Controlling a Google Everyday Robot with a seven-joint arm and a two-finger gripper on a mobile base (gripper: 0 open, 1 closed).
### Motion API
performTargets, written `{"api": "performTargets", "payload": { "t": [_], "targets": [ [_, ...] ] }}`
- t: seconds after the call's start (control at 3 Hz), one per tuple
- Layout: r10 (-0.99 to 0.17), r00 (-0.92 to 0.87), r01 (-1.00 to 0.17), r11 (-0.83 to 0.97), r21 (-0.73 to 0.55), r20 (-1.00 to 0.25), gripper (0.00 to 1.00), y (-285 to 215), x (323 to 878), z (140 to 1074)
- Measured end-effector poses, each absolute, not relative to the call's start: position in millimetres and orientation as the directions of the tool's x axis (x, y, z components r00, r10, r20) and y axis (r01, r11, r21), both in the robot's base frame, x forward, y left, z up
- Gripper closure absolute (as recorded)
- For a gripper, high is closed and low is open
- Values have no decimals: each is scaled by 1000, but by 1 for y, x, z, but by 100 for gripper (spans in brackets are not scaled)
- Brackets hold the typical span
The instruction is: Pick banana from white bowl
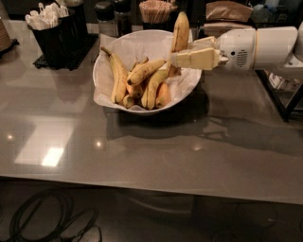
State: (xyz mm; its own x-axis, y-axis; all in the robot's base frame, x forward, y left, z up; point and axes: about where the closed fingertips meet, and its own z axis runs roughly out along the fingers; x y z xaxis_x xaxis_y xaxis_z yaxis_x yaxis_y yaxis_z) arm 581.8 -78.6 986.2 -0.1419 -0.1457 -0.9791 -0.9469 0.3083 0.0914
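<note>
The white bowl, lined with crinkled white paper, stands at the back middle of the grey table. My gripper reaches in from the right over the bowl's right rim. It is shut on the banana, a thick yellow one with brown marks. The banana stands almost upright, its top above the rim and its lower end just over the pile. Several other bananas stay in the bowl: a slim long one at the left and shorter ones in the middle.
A black caddy of white utensils stands at the back left. Dark shakers and a cup of wooden sticks stand behind the bowl. A brown paper bag sits at the back right. Cables lie on the floor in front.
</note>
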Motion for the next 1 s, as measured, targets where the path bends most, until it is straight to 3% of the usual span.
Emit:
{"api": "performTargets", "payload": {
  "t": [0.33, 1.0],
  "targets": [
    [-89, -163, -962, 235, 139, -983, 100, -84, 569, 1009],
    [45, -406, -884, 232, 405, -913, 100, -135, 523, 988]
  ]
}}
